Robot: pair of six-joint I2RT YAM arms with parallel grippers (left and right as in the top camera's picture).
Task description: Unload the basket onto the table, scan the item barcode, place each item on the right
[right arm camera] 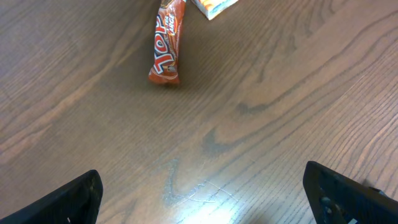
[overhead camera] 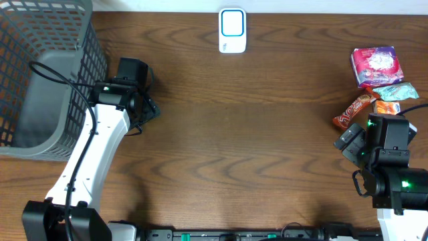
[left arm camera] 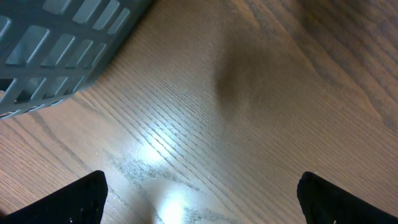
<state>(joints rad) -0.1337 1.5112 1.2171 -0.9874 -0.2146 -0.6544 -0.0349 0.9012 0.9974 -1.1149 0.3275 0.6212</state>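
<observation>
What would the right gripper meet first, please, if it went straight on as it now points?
Probably bare table: the open right gripper tilts down at the wood. The red snack bar lies farther ahead, left of that line; depth is unclear.

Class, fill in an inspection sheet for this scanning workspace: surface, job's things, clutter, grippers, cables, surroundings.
Surface: brown wood-grain table.
Job's things: white scanner at far edge; red candy bar beside other snack packets at right.
Clutter: grey basket at left.
Grippers: left gripper and right gripper open, empty.
Cables: black cable over basket.
Surroundings: nothing seen.
</observation>
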